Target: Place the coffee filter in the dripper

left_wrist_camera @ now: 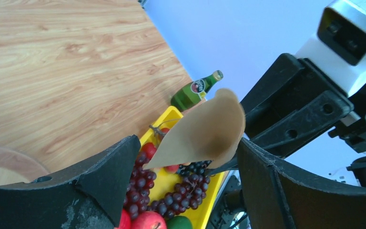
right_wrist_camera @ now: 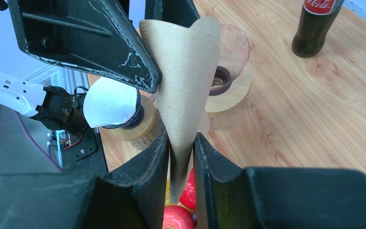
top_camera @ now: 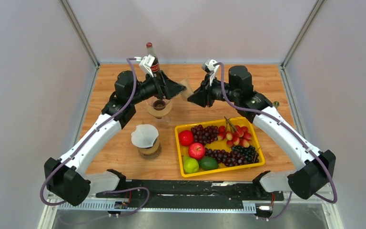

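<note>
I find the right gripper (right_wrist_camera: 181, 140) clenched on the narrow end of the brown filter (right_wrist_camera: 187, 76), which is held off the table near the middle of the far edge. The left wrist view shows the left gripper (left_wrist_camera: 188, 143) released, its fingers spread either side of the filter. It also shows a green bottle (left_wrist_camera: 195, 89). The right wrist view shows the glass dripper (right_wrist_camera: 231, 71) standing apart, behind the filter.
</note>
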### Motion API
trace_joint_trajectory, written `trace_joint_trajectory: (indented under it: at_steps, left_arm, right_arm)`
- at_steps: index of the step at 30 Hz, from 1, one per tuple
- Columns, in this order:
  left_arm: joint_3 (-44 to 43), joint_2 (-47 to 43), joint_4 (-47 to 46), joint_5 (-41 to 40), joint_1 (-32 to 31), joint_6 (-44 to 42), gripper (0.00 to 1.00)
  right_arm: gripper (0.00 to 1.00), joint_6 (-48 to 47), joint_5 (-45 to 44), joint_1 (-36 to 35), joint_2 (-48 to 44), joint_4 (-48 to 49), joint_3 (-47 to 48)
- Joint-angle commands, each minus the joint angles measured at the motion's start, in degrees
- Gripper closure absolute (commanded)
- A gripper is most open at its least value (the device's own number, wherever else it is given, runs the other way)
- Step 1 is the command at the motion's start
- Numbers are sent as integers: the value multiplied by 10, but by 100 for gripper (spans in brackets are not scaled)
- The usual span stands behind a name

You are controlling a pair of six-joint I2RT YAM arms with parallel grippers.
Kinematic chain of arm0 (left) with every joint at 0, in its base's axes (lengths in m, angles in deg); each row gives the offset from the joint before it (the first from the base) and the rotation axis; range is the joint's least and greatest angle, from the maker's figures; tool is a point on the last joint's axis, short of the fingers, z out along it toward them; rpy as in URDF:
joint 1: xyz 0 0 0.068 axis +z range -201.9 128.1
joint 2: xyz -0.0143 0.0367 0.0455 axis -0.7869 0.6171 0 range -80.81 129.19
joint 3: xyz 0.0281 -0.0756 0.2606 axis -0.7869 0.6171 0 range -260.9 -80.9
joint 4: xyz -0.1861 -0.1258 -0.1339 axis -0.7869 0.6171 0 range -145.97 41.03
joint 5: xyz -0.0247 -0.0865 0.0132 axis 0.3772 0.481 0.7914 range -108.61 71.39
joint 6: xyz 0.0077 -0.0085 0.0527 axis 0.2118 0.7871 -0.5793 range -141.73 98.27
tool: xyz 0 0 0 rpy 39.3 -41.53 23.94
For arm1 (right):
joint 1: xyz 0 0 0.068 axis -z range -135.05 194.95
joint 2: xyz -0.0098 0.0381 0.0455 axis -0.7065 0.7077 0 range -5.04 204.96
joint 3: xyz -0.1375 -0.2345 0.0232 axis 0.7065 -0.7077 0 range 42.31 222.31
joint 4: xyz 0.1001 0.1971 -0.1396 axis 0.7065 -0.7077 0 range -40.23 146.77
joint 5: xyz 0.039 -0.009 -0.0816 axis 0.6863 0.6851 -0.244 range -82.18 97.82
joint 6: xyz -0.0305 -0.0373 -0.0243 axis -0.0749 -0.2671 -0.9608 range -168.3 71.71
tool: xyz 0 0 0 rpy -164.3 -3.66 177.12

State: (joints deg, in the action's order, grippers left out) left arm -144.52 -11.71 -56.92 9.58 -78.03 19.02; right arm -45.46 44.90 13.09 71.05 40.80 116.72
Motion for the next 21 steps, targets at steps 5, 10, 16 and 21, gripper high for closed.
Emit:
trace_joint_trajectory:
  at_steps: [5, 10, 16, 21]
  left_arm:
    - [-21, 10, -95, 56, -4, 44, 28]
    - [-23, 12, -97, 65, -5, 44, 45]
    - [-30, 23, -107, 89, -8, 50, 67]
    - [-41, 33, -102, 98, -8, 30, 97]
  right_arm:
    - [72, -9, -5, -6, -4, 23, -1]
    - [72, -5, -11, -6, 0, 23, 6]
    - [72, 0, -26, -6, 0, 23, 8]
    - [67, 13, -70, -6, -9, 23, 5]
